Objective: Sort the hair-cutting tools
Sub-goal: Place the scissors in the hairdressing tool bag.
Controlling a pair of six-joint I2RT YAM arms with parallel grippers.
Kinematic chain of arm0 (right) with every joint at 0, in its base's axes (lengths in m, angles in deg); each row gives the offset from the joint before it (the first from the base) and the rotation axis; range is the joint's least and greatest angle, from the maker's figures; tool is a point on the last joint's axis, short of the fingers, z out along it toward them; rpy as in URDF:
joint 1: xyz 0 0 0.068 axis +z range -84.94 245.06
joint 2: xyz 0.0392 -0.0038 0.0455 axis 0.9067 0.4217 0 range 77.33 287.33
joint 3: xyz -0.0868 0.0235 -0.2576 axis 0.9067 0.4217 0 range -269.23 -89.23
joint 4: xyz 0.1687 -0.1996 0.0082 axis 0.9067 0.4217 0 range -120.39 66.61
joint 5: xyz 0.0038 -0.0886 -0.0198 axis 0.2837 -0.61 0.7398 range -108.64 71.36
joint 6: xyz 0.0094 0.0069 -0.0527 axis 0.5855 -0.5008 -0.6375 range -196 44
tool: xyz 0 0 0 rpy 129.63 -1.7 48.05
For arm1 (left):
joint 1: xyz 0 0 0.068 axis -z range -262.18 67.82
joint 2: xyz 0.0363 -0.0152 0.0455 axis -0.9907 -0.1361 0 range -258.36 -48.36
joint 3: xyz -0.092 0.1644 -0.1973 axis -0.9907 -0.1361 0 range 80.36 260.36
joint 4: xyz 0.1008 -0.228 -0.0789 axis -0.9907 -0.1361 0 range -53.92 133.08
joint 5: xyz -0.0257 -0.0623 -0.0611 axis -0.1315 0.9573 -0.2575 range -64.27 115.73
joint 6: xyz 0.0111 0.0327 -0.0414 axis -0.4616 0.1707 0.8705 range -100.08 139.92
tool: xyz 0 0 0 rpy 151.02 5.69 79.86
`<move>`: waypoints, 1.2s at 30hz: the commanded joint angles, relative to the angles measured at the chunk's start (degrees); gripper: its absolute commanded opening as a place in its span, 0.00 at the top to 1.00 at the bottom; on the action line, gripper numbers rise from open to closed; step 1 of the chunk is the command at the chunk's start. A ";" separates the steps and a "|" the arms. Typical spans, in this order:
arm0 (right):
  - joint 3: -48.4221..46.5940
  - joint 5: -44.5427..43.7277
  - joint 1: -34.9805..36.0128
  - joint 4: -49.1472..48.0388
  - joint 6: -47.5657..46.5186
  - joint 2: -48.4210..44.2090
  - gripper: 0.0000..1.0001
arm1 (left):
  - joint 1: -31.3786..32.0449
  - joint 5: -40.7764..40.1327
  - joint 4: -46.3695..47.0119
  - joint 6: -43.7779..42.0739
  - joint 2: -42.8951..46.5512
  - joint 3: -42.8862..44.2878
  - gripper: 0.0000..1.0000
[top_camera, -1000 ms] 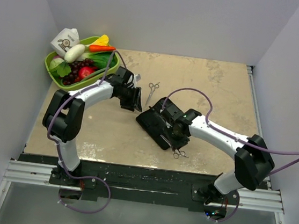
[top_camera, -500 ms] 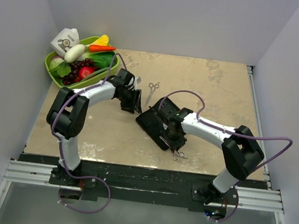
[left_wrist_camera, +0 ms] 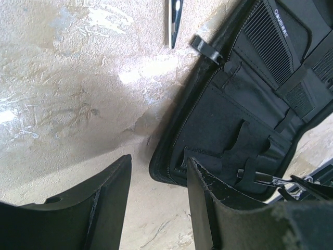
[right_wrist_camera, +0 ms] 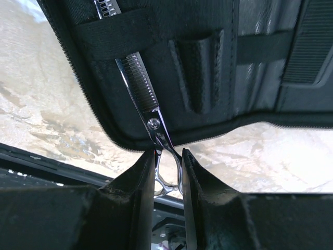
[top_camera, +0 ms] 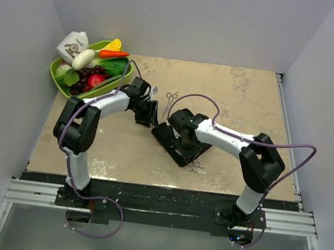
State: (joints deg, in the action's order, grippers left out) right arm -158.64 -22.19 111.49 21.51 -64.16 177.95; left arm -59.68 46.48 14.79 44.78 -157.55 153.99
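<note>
Insertion step in hand: right gripper (right_wrist_camera: pixel 167 156) clenched on scissors (right_wrist_camera: pixel 140 83) behind the pivot, blades under a strap (right_wrist_camera: pixel 112 34) of the black case (right_wrist_camera: pixel 208 114); left gripper (left_wrist_camera: pixel 158 162) spread, apparently unladen, at its corner; next, seat fully, release, then fetch second scissors (top_camera: pixel 170 99) from the table (top_camera: pixel 249 92).

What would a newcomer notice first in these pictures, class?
The open black case lies mid-table, where the right gripper grips toothed scissors by the handle, their blade tucked under a strap. The open left gripper hangs at the case's corner. A second pair of scissors lies just beyond, and a green basket of bright food fills the far left corner.
</note>
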 commanded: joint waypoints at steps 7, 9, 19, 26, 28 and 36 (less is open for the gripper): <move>-3.54 -1.55 1.03 -4.17 -3.84 3.00 0.85 | -0.53 0.08 1.05 -1.13 -0.85 2.14 0.49; -3.46 -1.90 1.03 -4.70 -3.31 3.62 0.85 | -0.53 0.08 1.05 -1.22 -0.94 2.05 0.49; -3.72 -1.46 1.03 -7.95 3.28 6.08 0.85 | -0.53 0.08 0.61 -1.22 -0.94 1.79 0.50; -4.33 2.05 1.11 -9.27 7.49 5.47 0.86 | -0.44 -0.18 1.75 -0.78 -1.64 0.91 0.50; -4.68 3.02 1.03 -9.36 7.94 4.85 0.86 | -0.44 -0.80 2.71 -0.34 -2.08 0.91 0.51; -4.86 3.38 1.55 -8.22 8.29 3.01 0.86 | -0.44 -3.79 5.53 1.15 -6.21 5.30 0.51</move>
State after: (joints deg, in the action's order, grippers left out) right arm -161.56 -20.29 112.30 14.30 -57.45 184.20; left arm -59.68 44.90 17.19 45.04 -161.57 156.04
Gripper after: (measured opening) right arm 0.261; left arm 0.487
